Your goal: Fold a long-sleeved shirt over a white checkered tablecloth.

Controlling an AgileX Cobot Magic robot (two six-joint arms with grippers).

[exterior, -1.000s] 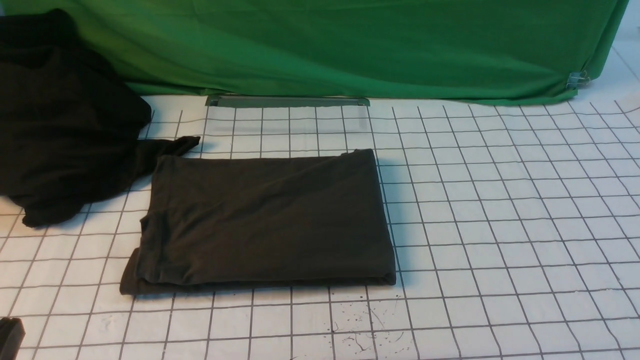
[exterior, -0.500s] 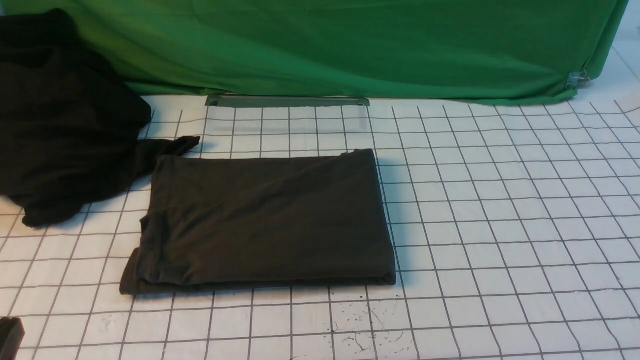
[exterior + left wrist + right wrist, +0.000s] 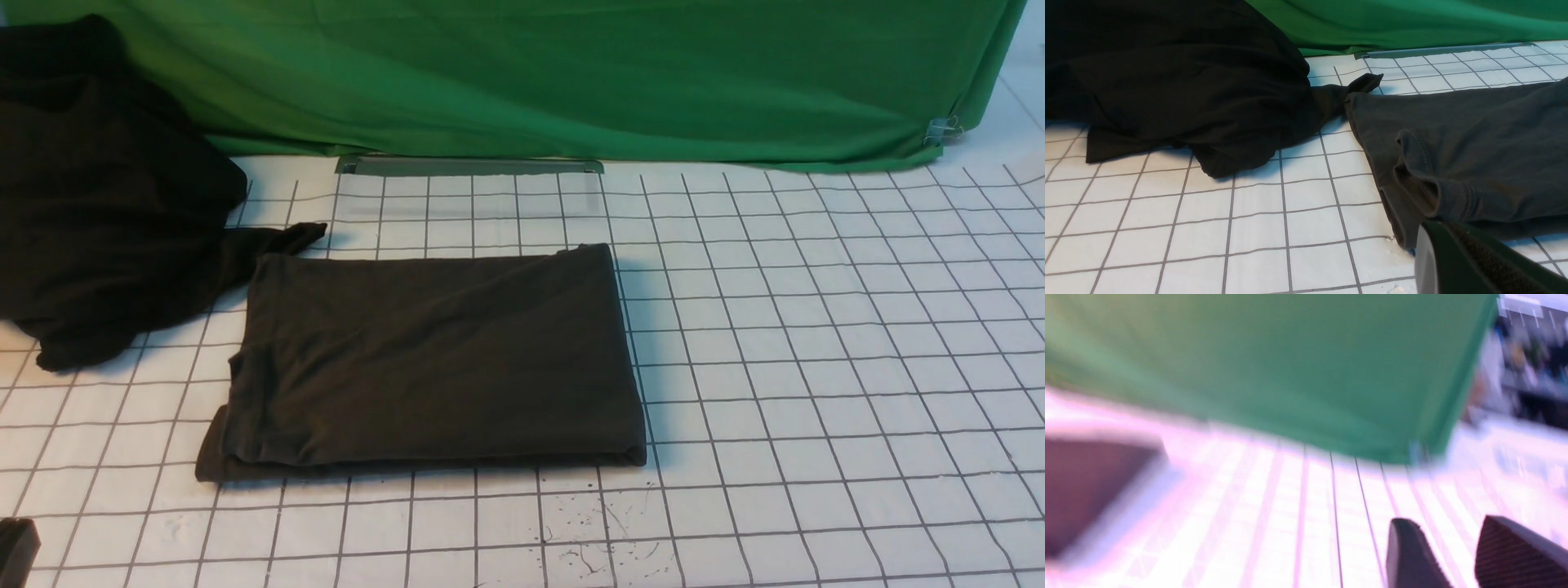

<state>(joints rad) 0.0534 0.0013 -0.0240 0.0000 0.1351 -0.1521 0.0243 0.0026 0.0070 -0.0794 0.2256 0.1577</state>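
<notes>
Two arms sit back from the work, and almost nothing on the counter differs from a second ago: the front view matches the two earlier ones down to the dark left gripper (image 3: 16, 549), which sits at the near left corner just as it did half a second ago. Its fingers (image 3: 1474, 261) show in the left wrist view, hanging just beside the shirt's near left hem and empty, the pair pressed together. The right gripper (image 3: 1453, 555) is out of the front view; its wrist picture is badly smeared, probably by motion, but two dark fingers (image 3: 1408, 555) appear apart with pale cloth between them and nothing held.

Past them, the long-sleeved shirt (image 3: 433, 359) lies flat in the middle of the white checkered tablecloth (image 3: 816, 343) as a neat rectangle, layered edges at its near and left sides, a cuff or hem roll tucked at the left. No print shows. With the bundle undisturbed and both arms clear, the folding looks finished or nearly so.

Farther left, a black garment heap (image 3: 98, 204) touches the shirt's far left corner with one trailing end. Behind all hangs a green cloth (image 3: 571, 73).
</notes>
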